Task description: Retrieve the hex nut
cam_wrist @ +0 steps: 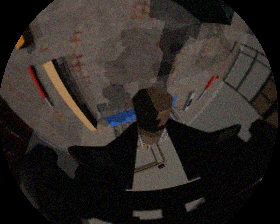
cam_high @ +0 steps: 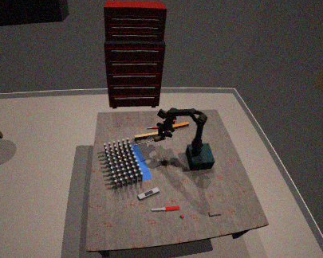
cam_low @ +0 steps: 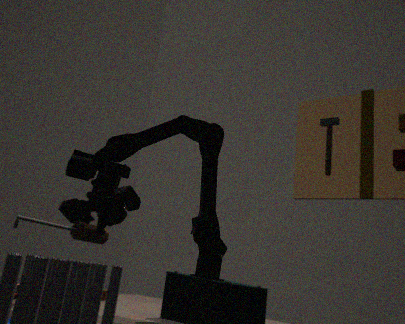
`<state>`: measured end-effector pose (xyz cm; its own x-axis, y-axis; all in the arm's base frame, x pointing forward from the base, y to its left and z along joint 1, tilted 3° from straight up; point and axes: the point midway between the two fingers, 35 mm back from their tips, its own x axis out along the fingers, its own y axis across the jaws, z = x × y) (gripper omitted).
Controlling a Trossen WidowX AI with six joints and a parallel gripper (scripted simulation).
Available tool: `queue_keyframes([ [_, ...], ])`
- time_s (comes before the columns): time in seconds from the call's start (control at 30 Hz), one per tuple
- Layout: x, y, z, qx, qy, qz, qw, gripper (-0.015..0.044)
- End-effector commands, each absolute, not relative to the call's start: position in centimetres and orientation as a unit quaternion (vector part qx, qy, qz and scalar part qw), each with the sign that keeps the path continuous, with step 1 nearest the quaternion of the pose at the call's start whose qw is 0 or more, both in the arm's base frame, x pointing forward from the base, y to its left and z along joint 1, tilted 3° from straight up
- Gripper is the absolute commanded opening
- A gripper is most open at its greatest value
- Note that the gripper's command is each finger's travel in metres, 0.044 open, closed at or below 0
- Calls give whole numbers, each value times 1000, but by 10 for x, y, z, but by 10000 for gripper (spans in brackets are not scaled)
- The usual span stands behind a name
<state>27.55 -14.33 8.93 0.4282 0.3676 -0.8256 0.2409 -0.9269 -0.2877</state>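
Observation:
My gripper (cam_high: 160, 137) (cam_low: 92, 223) (cam_wrist: 151, 122) is shut on the wooden handle of a hook tool (cam_high: 158, 139) (cam_low: 89, 233) (cam_wrist: 152, 111). The tool is in the air; its thin rod reaches left in the top and exterior views and ends in a short downward bend in the exterior view. In the top view the rod's end appears near the far corner of the blue taped strip (cam_high: 146, 173) (cam_wrist: 121, 118). In the exterior view the tool is above the height of the metal spacers (cam_high: 122, 163) (cam_low: 58, 288), which stand upright in rows. The hex nut cannot be made out.
A pale wooden bar (cam_high: 145, 135) (cam_wrist: 65, 97), an orange bar (cam_high: 182, 125) and a thin red-handled tool (cam_wrist: 37, 82) lie beyond the strip. A grey device (cam_high: 148, 193), a red-handled screwdriver (cam_high: 172, 208), a small red ball (cam_high: 182, 216) and a hex key (cam_high: 214, 214) lie nearer the front.

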Motion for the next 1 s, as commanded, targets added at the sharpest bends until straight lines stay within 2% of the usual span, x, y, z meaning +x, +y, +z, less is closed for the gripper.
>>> queue_keyframes([
  [0.0, 278, -143, 58, -841, -182, 505, 71, 0],
  [0.43, 271, -132, -36, -841, -183, 504, 70, 0],
  [0.97, 279, -130, -39, -842, -183, 503, 70, 0],
])
